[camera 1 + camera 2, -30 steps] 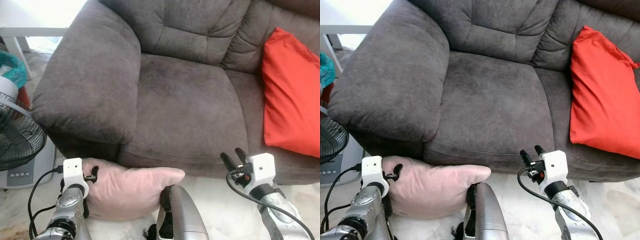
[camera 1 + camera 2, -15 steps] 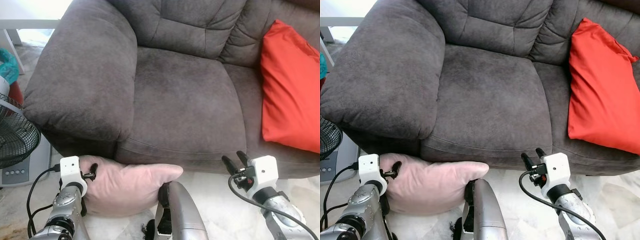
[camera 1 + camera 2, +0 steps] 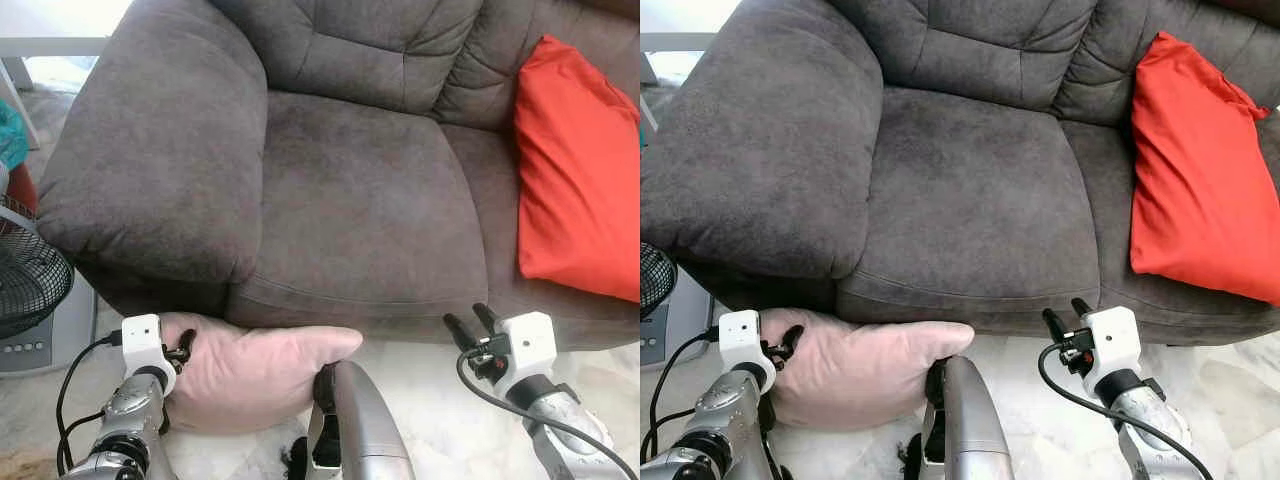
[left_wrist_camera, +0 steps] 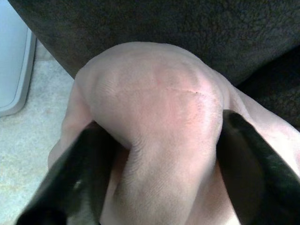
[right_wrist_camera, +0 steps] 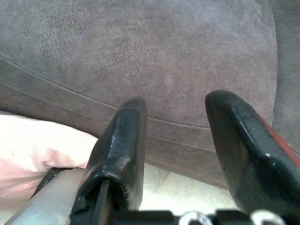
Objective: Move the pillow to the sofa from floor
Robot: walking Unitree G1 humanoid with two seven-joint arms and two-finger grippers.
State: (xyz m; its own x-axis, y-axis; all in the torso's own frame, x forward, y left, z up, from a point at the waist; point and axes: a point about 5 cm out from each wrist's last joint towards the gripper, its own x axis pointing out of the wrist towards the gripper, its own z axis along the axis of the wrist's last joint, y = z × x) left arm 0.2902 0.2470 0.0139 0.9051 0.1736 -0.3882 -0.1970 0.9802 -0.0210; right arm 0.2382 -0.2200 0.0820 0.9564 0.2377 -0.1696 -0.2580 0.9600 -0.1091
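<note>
1. The pink pillow [image 3: 258, 375] lies on the pale marble floor [image 3: 430, 400], pressed up against the front base of the dark grey sofa [image 3: 360, 190], below the sofa's left armrest [image 3: 160, 150] and the front edge of the seat cushion [image 3: 365, 200].
2. The left tool [image 3: 183, 350] is at the pillow's left end; in the left wrist view its two black fingers [image 4: 248, 164] sit on either side of a bunched fold of pink fabric, open around the pillow [image 4: 154, 122].
3. The right tool [image 3: 467, 325] hovers just in front of the sofa's base, to the right of the pillow and apart from it. In the right wrist view its fingers [image 5: 119, 150] stand spread apart with nothing between them, and the grey seat front shows in the gap.
4. A silver limb of the robot [image 3: 365, 425] rises at the bottom centre, touching or just in front of the pillow's right end.
5. An orange-red cushion [image 3: 575, 165] leans on the right part of the sofa, against the backrest, well apart from the pink pillow.
6. A standing fan [image 3: 30, 285] with a black grille and a light grey base stands on the floor to the left of the armrest.
7. A black cable [image 3: 75, 385] loops from the left wrist down beside the arm.
</note>
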